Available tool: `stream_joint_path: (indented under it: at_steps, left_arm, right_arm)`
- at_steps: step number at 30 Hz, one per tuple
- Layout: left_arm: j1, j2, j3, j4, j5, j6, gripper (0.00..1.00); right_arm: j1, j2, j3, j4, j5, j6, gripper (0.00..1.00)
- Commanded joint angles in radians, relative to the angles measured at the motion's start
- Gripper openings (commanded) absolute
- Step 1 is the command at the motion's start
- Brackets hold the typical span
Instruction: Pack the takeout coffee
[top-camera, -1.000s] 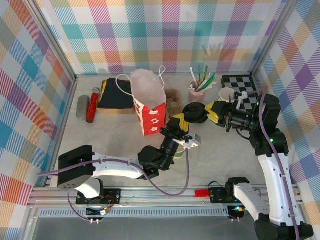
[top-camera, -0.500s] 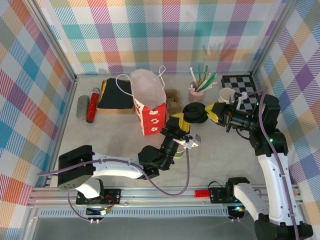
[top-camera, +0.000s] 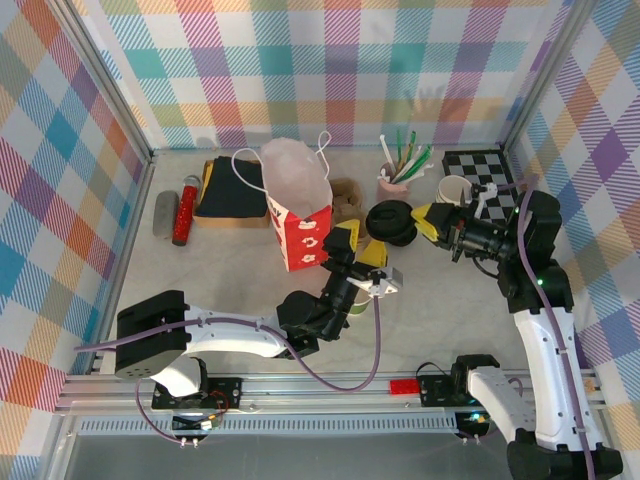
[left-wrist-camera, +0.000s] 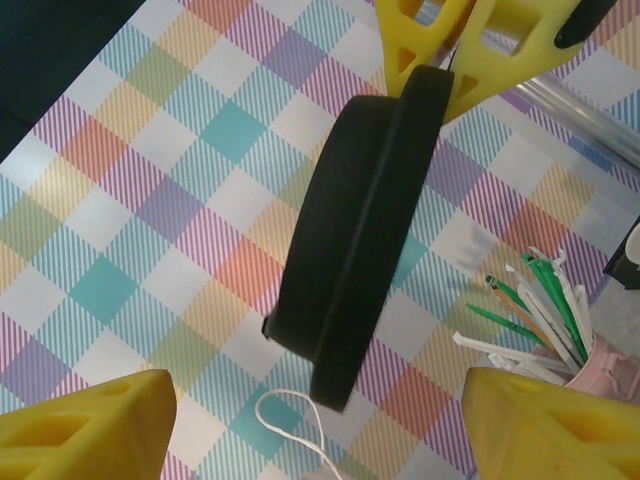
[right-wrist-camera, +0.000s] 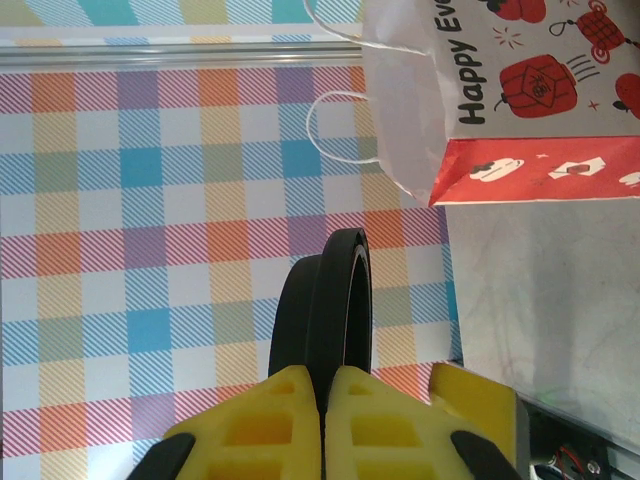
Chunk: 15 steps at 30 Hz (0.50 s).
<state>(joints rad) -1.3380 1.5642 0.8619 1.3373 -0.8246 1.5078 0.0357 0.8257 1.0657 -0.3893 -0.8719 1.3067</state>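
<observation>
One black lid (top-camera: 390, 222), the takeout coffee's, hangs edge-on between one paper bag (top-camera: 300, 205) and one pink straw cup (top-camera: 392, 185), pinched by the right tool (top-camera: 420, 222). The left tool (top-camera: 358, 247) stands spread beside it, empty.

Table (top-camera: 220, 270): pale, marbled
Left: red tube (top-camera: 185, 210), black cloth (top-camera: 232, 187)
Middle: paper bag (top-camera: 300, 225) — upright
Right: straw cup (top-camera: 391, 187), checkered mat (top-camera: 478, 164)
</observation>
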Motion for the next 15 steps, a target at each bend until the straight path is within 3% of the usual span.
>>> stream_joint_path:
  at_steps: [1, 5, 7, 8, 9, 11, 15]
  left_arm:
    - [0.006, -0.04, -0.017, 0.023, -0.031, -0.024, 0.77]
    - [-0.008, -0.102, -0.055, -0.001, -0.111, -0.097, 0.8]
    - [-0.019, -0.174, -0.064, -0.164, -0.18, -0.222, 0.79]
    - [-0.02, -0.225, -0.058, -0.328, -0.208, -0.337, 0.79]
    - [-0.021, -0.301, -0.037, -0.597, -0.212, -0.513, 0.78]
    - [-0.003, -0.448, 0.033, -1.115, -0.121, -0.932, 0.74]
    - [0.014, -0.589, 0.16, -1.593, 0.013, -1.324, 0.75]
  right_arm:
    - [-0.023, 0.01, 0.023, 0.059, -0.009, 0.019, 0.07]
    - [-0.069, 0.031, 0.026, 0.075, -0.04, 0.013, 0.07]
    - [-0.105, 0.038, 0.015, 0.081, -0.068, 0.004, 0.07]
    - [-0.117, 0.04, 0.008, 0.08, -0.077, -0.004, 0.07]
    - [-0.129, 0.043, 0.001, 0.08, -0.091, -0.018, 0.07]
    - [-0.142, 0.042, -0.015, 0.075, -0.112, -0.041, 0.07]
    - [-0.142, 0.016, -0.049, 0.076, -0.144, -0.089, 0.08]
